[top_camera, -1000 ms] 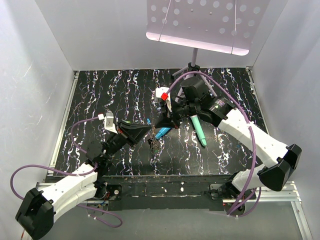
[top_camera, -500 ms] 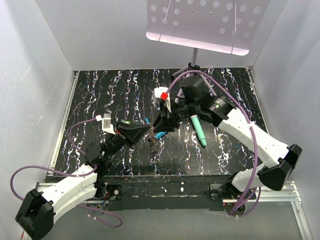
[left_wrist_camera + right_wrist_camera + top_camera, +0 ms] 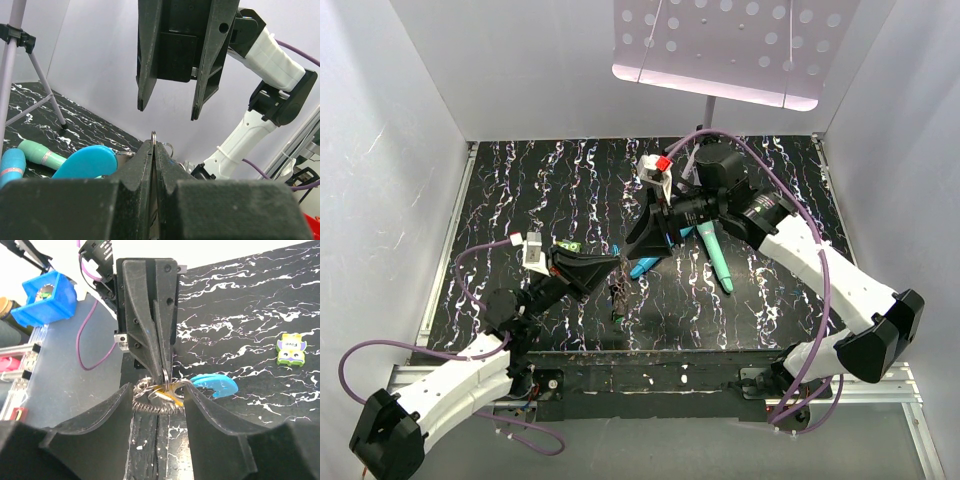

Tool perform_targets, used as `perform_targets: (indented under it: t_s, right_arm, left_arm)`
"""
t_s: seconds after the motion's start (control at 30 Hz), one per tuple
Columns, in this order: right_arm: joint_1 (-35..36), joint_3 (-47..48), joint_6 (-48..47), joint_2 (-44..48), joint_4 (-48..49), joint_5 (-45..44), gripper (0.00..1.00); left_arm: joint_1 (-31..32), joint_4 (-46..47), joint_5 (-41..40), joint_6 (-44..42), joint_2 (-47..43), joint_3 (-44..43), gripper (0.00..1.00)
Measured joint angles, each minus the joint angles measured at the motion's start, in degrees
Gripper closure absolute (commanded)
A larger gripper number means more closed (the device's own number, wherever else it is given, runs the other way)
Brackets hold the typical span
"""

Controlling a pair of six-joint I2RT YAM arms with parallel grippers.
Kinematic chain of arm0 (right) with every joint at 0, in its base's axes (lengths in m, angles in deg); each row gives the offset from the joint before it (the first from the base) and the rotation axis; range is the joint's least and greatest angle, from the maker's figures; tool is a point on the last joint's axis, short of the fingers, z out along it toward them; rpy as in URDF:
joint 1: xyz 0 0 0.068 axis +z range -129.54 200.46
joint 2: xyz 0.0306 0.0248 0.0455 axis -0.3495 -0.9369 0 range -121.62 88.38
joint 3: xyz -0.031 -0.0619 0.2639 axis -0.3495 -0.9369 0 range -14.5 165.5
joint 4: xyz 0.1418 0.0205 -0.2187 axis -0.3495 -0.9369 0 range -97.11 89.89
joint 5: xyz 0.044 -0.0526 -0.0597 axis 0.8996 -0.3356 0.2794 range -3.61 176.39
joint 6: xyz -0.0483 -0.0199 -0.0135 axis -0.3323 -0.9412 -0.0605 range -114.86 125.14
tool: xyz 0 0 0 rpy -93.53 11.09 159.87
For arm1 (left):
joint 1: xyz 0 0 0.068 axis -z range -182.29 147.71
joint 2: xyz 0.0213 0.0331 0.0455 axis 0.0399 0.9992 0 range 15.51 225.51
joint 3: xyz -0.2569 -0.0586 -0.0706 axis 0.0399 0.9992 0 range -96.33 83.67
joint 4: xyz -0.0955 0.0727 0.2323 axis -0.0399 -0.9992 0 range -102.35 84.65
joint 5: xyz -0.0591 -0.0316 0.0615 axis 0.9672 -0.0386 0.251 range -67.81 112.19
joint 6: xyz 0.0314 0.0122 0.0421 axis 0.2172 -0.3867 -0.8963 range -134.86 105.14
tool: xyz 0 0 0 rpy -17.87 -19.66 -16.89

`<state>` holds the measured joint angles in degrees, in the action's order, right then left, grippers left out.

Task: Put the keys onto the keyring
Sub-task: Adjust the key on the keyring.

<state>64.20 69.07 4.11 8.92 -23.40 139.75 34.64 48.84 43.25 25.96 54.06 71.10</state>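
My left gripper (image 3: 617, 263) is shut on a thin metal ring (image 3: 153, 135) of the keyring, whose rim pokes out above its tips. Below it hangs the bunch: a grey coiled chain section (image 3: 155, 407), a yellow-headed key (image 3: 173, 396) and the bright blue curved section (image 3: 216, 385). From above, the keys (image 3: 618, 295) dangle over the dark table. My right gripper (image 3: 158, 389) is open, its fingers standing either side of the bunch without touching it. In the left wrist view the right gripper (image 3: 169, 111) hangs just above the ring with a clear gap.
A teal stick (image 3: 717, 258) lies right of the bunch. A small yellow-green tile (image 3: 291, 349) sits on the marbled table (image 3: 520, 190). A stand with a perforated plate (image 3: 720, 45) rises at the back. A blue bin (image 3: 50, 297) is beyond the table's near edge.
My right gripper has opened and pulled back up and away from the left gripper's tips. The bunch now hangs from the left gripper alone, a little lower.
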Motion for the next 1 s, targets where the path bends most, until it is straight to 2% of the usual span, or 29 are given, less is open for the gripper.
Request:
perform_targets:
  t_s: [0.43,1.0]
  right_arm:
    - [2.25,-4.63,9.62,0.26,5.51,-4.17,0.49]
    - [2.54,-4.61,9.88,0.24,5.95,-5.22,0.65]
  left_arm:
    - [0.00,-1.51,0.35,-0.87,0.02,-1.18,1.00]
    - [0.00,-1.42,0.33,-0.96,0.00,-1.53,1.00]
